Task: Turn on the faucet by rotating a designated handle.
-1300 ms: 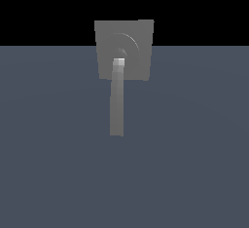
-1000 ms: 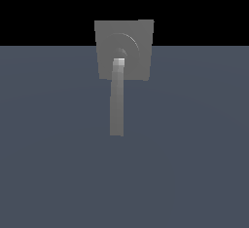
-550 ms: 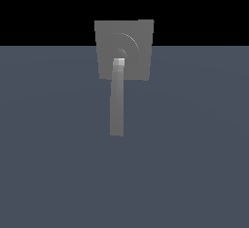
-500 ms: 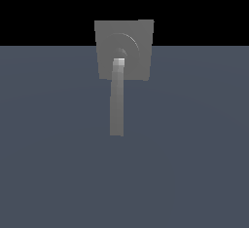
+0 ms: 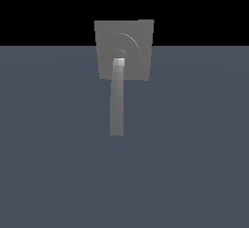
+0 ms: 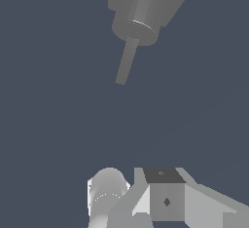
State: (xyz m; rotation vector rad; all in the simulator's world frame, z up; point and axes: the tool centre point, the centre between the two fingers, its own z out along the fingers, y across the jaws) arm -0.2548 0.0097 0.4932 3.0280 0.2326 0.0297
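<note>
the faucet (image 5: 131, 47) is a small grey square plate with round rings on it. it stands at the far edge of the flat blue-grey bench (image 5: 194, 149), in the middle of the exterior view. the handle (image 5: 116, 103) is a long thin grey bar. it comes out from the middle of the rings and points toward the camera, with a paler end up by the plate.

in the wrist view the faucet (image 6: 146, 8) and the handle (image 6: 126, 61) are well apart from the hand (image 6: 146, 207). only grey and white parts of the hand show at the edge, so i cannot tell how far open it is. it is not touching anything i can see.

i see no words or labels anywhere.
</note>
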